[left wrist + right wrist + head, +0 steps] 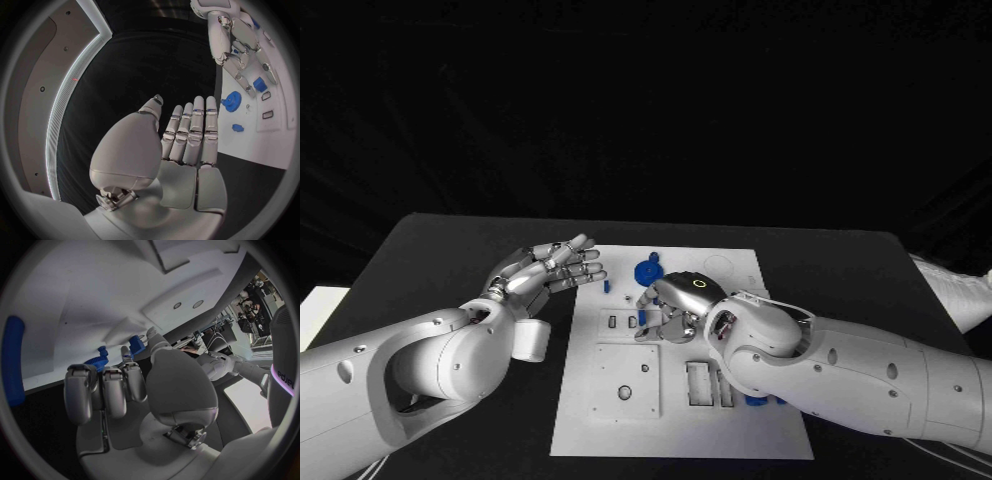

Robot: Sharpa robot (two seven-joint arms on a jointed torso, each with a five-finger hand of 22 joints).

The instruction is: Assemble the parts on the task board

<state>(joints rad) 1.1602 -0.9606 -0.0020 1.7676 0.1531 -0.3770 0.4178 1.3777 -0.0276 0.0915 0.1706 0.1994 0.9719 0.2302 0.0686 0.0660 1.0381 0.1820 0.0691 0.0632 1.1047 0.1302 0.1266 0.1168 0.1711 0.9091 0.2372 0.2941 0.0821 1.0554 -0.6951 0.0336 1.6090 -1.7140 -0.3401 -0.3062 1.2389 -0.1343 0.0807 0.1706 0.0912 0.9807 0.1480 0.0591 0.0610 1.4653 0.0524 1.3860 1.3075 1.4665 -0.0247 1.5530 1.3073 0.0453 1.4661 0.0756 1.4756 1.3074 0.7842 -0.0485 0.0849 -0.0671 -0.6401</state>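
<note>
Seen from the head camera: left hand [548, 268] raised flat at about 9 o'clock from the board's centre, fingers straight and close together, holding nothing, hovering just off the left edge of the white task board [733, 425]. At about 12 o'clock on the board, a blue gear [646, 272] lying flat, with a small blue peg [606, 287] just beside it toward the left hand. Near the middle of the board, right hand [672, 308] bent down over the recessed slots, fingers curled toward the surface; impossible to tell whether anything sits between them. Toward 5 o'clock, a sliver of another blue part [756, 401] peeking out from under the right forearm.

From the left wrist: open palm [187, 145] facing the black table, board to one side with the gear [232, 100], a blue block [260, 83] and a small blue piece [237, 127] scattered across it. From the right wrist: curled fingers [106, 390] close over the board, blue pieces just beyond the fingertips, and a long blue bar [12, 360] lying at the board's edge.

Likely handling: small rigid plastic, very light, smooth enough to skid on the white surface and to tip if nudged. Best taken by pinching opposite sides — the gear across its toothed rim, the peg by its shaft, the bar at its middle — and lowered squarely into a matching recess.
</note>
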